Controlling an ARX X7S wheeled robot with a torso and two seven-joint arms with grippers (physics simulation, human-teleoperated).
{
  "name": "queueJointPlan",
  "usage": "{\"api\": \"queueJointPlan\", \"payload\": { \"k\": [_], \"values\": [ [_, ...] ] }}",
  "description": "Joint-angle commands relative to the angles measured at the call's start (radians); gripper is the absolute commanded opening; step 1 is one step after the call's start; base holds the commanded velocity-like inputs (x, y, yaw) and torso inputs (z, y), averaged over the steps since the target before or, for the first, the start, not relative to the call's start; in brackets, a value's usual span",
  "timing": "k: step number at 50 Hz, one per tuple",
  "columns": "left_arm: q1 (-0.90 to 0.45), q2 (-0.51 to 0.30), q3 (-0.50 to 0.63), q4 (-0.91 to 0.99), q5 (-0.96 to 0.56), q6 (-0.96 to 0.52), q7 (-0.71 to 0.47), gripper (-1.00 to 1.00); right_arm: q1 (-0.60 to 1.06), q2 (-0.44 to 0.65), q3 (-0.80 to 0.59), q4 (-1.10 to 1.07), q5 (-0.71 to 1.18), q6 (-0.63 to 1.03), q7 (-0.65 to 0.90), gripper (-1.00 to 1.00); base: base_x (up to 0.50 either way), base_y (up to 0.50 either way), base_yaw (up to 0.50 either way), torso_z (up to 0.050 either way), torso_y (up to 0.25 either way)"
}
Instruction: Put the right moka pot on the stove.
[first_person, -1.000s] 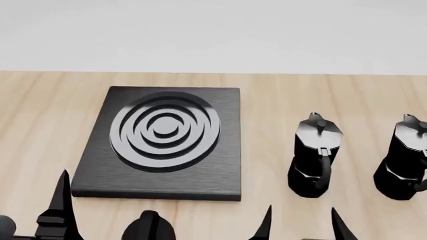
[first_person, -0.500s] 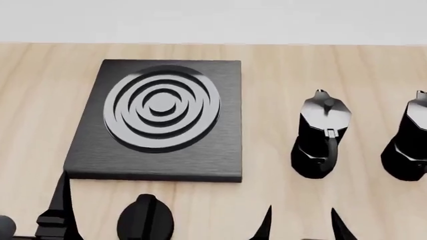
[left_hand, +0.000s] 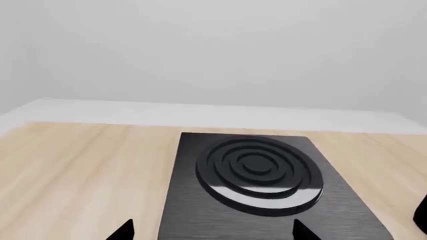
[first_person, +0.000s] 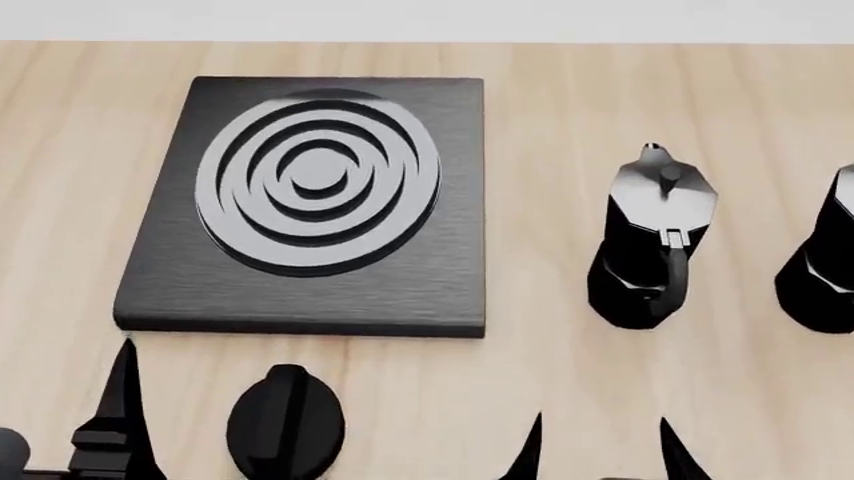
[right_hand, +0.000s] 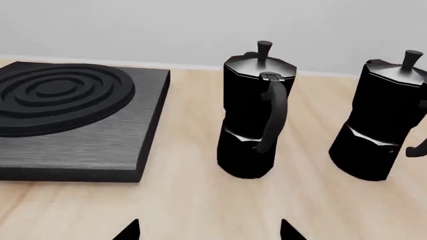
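- Right gripper (right_hand: 208, 229) open, empty, just short of the left pot (right_hand: 255, 110); left gripper (left_hand: 212, 230) open before the stove (first_person: 310, 205).
- Stove: bare burner.
- Right moka pot (right_hand: 385, 117): upright on table (first_person: 561, 380), beyond left pot from stove.
- Knob (first_person: 284, 422): near stove's front edge.

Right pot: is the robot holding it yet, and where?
No. The right pot stands free on the table. The right gripper is open, short of both pots; the left gripper is open too.
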Motion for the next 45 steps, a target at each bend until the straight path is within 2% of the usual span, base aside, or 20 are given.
{"api": "queueJointPlan", "payload": {
  "k": [1,27,37,45],
  "values": [
    [-0.003,-0.002,0.001,0.001,-0.005,-0.002,-0.005,1.00,0.001,0.002,-0.003,0.003,0.002,-0.001,0.003,1.00,0.00,0.00,0.00,0.000,-0.082],
    [0.003,-0.004,0.005,-0.012,-0.004,0.015,-0.010,1.00,-0.010,0.025,0.010,0.000,0.021,-0.001,0.002,1.00,0.00,0.00,0.00,0.000,-0.020],
    [-0.003,-0.011,0.007,-0.007,-0.011,-0.001,-0.016,1.00,-0.052,0.114,0.088,-0.118,0.090,0.046,-0.014,1.00,0.00,0.00,0.00,0.000,0.000],
    [-0.011,-0.011,0.009,-0.005,-0.019,-0.014,-0.025,1.00,-0.070,0.219,0.219,-0.214,0.224,0.146,-0.028,1.00,0.00,0.00,0.00,0.000,0.000]
  ]
}}
